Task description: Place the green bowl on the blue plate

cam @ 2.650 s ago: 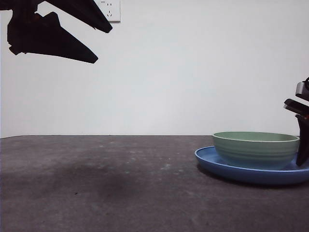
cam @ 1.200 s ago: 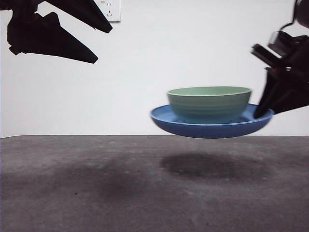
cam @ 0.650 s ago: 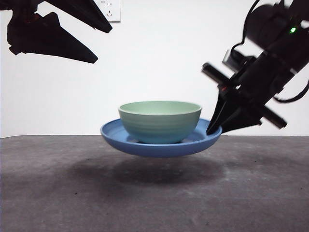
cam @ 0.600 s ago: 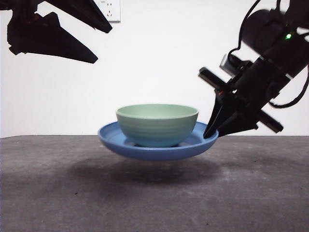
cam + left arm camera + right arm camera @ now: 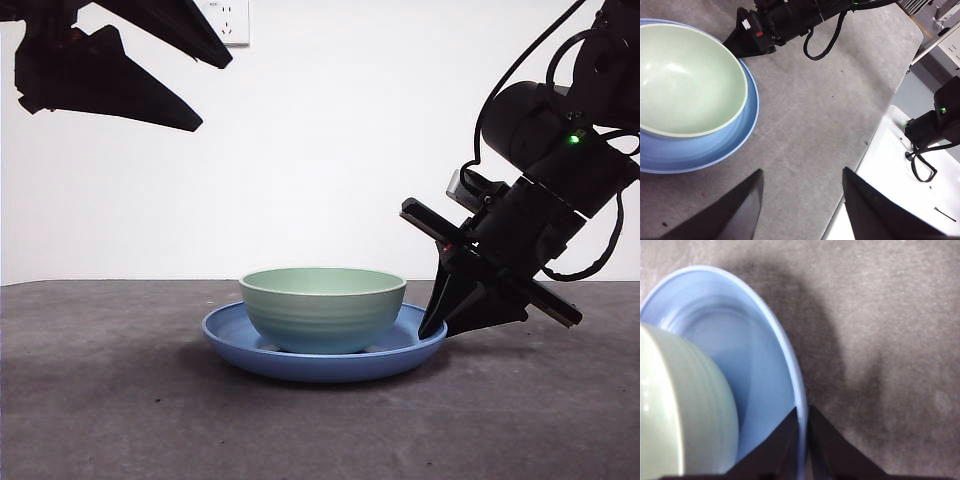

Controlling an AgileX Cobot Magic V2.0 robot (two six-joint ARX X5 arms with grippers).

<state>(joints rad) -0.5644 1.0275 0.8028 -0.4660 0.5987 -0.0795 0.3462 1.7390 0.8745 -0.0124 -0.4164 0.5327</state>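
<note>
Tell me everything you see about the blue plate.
The plate is wide, shallow, round, glossy medium blue, with a gently raised rim, and looks glazed. It lies flat and upright on the grey table. The green bowl sits upright inside it, near the middle. The right gripper is shut on its rim, one of the fingers outside the edge. The left gripper hangs apart from it, open.

Right end effector (image 5: 432, 326) pinched shut; left end effector (image 5: 800, 182) spread apart.
</note>
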